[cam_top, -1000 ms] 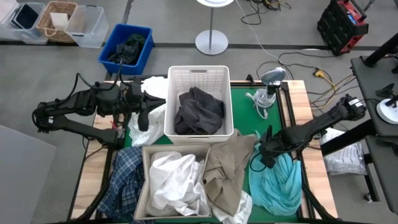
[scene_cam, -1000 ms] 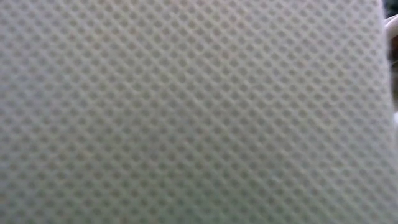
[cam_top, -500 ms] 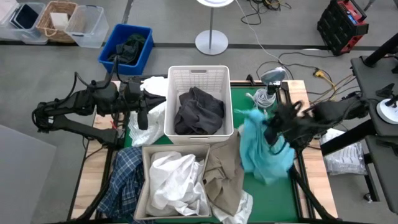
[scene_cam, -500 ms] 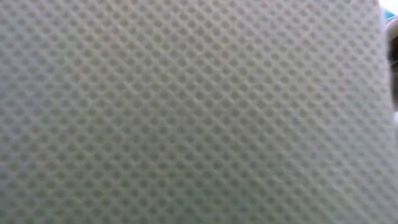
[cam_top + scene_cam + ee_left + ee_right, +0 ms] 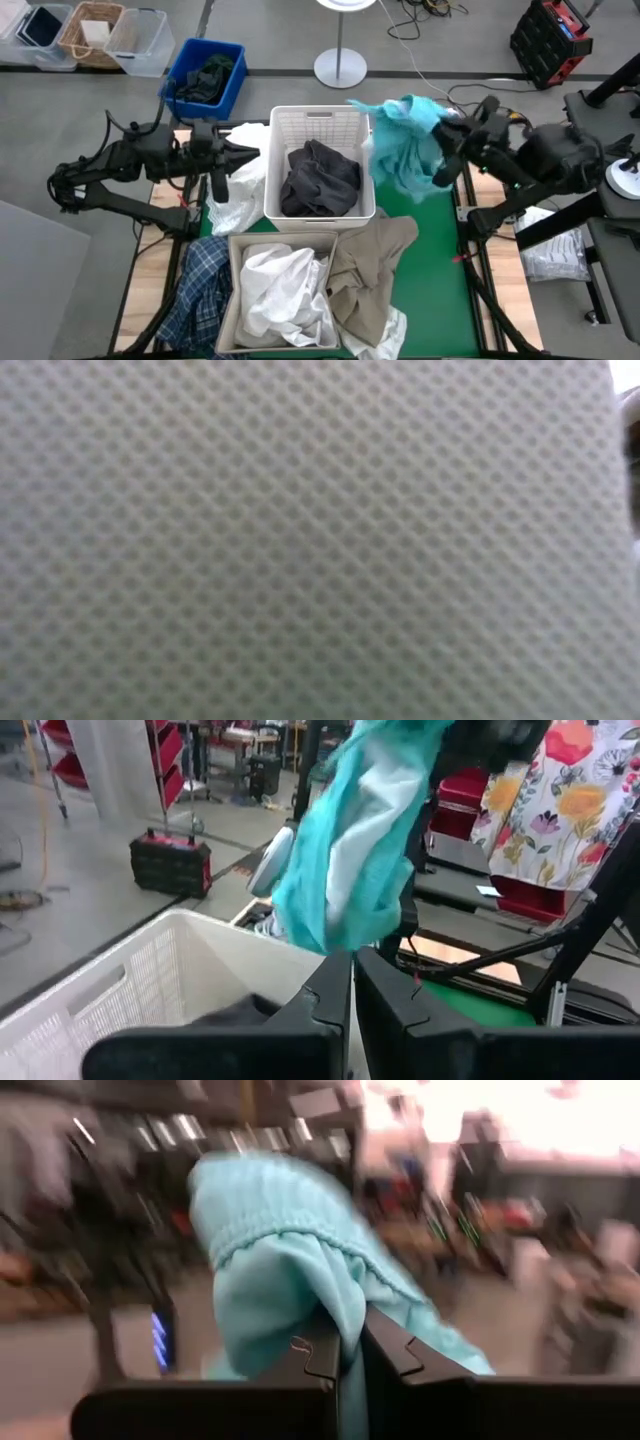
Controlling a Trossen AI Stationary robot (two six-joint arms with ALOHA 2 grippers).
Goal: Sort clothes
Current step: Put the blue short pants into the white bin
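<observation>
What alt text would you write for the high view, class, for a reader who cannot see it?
The right pincer holds a teal garment aloft beside the white basket containing a dark grey garment. The left pincer is shut near white clothes.

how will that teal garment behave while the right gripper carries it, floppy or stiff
Probably floppy: the teal garment droops in folds from the shut right gripper. It likely swings and trails, so loose ends may snag the white basket rim. It seems light.
</observation>
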